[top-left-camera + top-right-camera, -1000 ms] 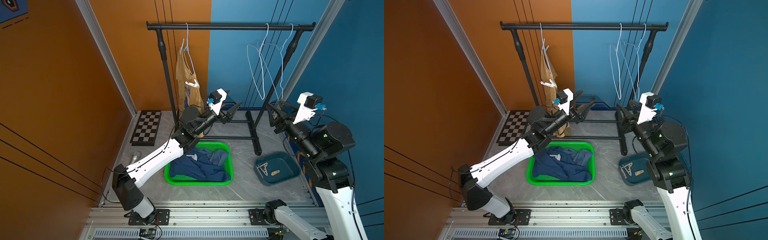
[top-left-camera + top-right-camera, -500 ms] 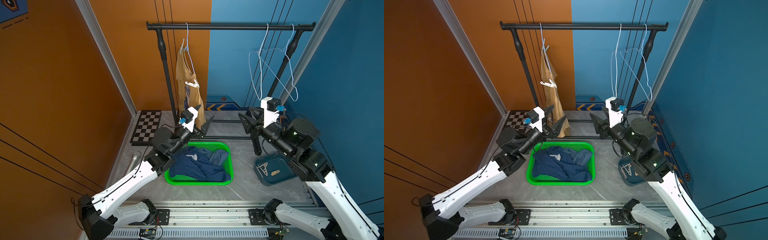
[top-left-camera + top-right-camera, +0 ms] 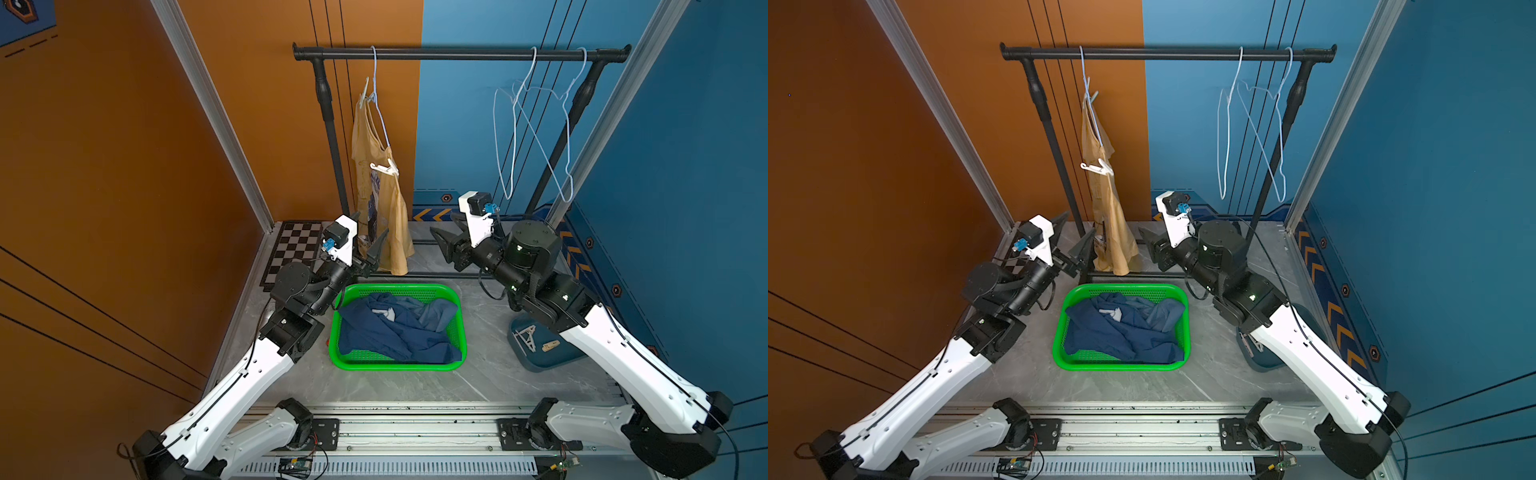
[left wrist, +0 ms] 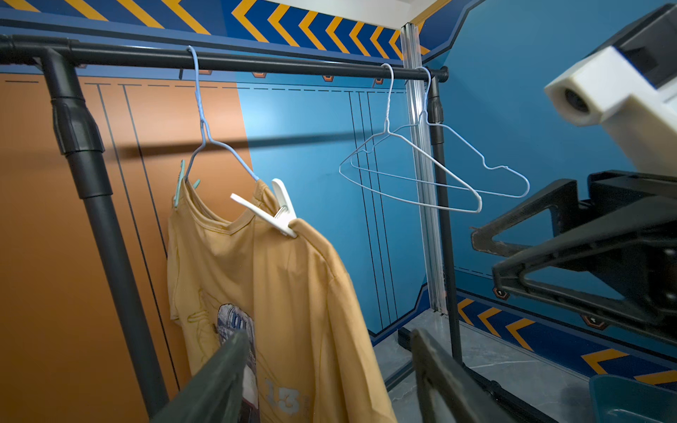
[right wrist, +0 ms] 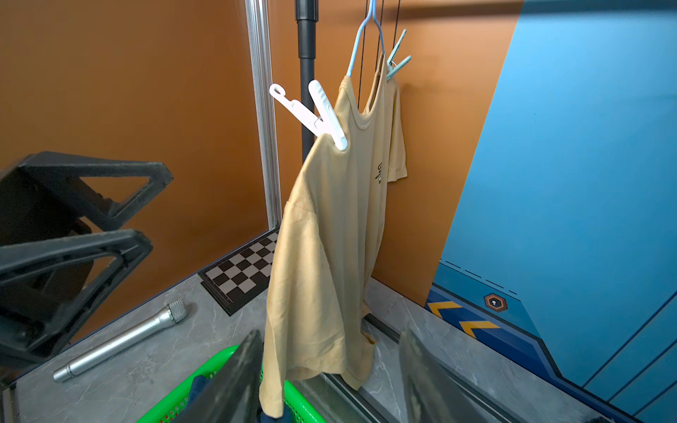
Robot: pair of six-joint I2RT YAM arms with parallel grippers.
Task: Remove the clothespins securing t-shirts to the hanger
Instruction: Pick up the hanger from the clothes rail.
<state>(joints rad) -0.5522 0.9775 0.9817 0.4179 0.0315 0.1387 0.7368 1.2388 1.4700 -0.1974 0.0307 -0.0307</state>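
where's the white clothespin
In both top views the white clothespin pinches the yellow t-shirt to the blue hanger at its lower shoulder, toward the left end of the rack.

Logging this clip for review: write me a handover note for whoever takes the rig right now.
Left hand and right hand: both open, empty, flanking the hanging shirt.
Mustard-yellow printed t-shirt hangs on the pale-blue wire hanger, pinned by a white plastic clothespin and a pale-green plastic clothespin.
Done: navy t-shirt and slate-blue t-shirt lie in the green plastic basket; two white wire hangers bare.
To do: unclip both clothespins.
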